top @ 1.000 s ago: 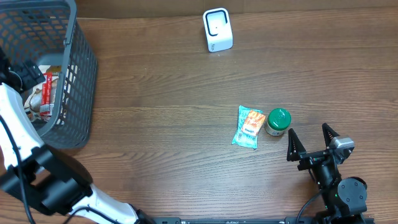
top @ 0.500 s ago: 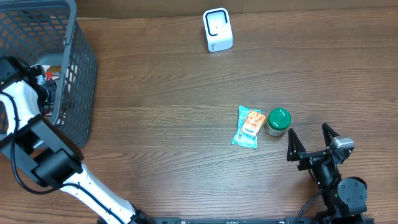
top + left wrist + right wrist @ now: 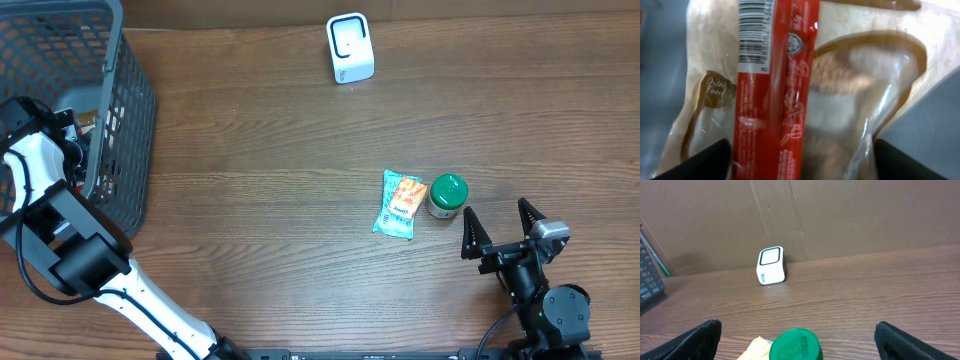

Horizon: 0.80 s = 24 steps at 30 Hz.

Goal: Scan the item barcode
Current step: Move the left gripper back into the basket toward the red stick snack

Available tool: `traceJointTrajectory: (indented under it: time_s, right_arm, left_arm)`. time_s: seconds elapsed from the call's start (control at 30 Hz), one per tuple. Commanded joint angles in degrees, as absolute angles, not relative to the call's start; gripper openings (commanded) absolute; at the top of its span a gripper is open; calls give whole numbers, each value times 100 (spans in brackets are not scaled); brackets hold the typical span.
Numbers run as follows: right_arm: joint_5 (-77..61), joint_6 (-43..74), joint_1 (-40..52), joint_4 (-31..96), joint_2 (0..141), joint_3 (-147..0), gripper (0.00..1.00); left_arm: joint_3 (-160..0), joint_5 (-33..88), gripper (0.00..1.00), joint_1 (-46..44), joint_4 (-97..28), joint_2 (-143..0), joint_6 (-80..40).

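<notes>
OK, item is a clear plastic food packet (image 3: 850, 100) with a red band (image 3: 770, 110) running down it. It lies inside the dark grey plastic mesh basket (image 3: 125, 110) at the far left of the brown wooden table (image 3: 280, 230). A black barcode (image 3: 756, 30) sits at the band's top end, facing my left wrist camera.

My left gripper (image 3: 802, 161) is right over the packet, jaws spread, with one black fingertip (image 3: 700, 162) off each side of it. Can't tell if either touches the plastic. Nothing grasped.

The white box scanner (image 3: 350, 48) stands at far centre, well apart from the basket.

Near right, a teal-and-orange snack pouch (image 3: 400, 204) lies flat, with a green-lidded jar (image 3: 447, 195) just beside it on the right. My right gripper (image 3: 496, 212) sits nearer than the jar, jaws wide apart and empty.
</notes>
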State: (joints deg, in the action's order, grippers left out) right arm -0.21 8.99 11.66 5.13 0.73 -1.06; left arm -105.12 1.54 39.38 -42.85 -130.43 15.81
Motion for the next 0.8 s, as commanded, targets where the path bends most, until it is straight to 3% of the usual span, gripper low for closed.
traceJointTrajectory:
  time_s: [0.0, 0.1, 0.23, 0.43, 0.77]
  right_arm:
    - [-54, 899, 1155, 482, 23, -47, 100]
    - [-54, 899, 1155, 482, 23, -47, 100]
    - [-51, 897, 1155, 482, 23, -47, 100]
    - [-54, 899, 1155, 482, 23, -47, 100]
    - [-54, 899, 1155, 482, 23, -47, 100]
  left_arm:
    - [-10436, 119, 65, 3927, -4392, -13340, 1671]
    - [-10436, 134, 49, 3927, -4458, -13340, 1673]
    - [-10475, 161, 36, 3924, -4539, -13316, 1619]
    - [-10698, 327, 31, 3898, -4622, -12927, 1455]
    - [-10781, 412, 30, 3898, -4466, -11343, 790]
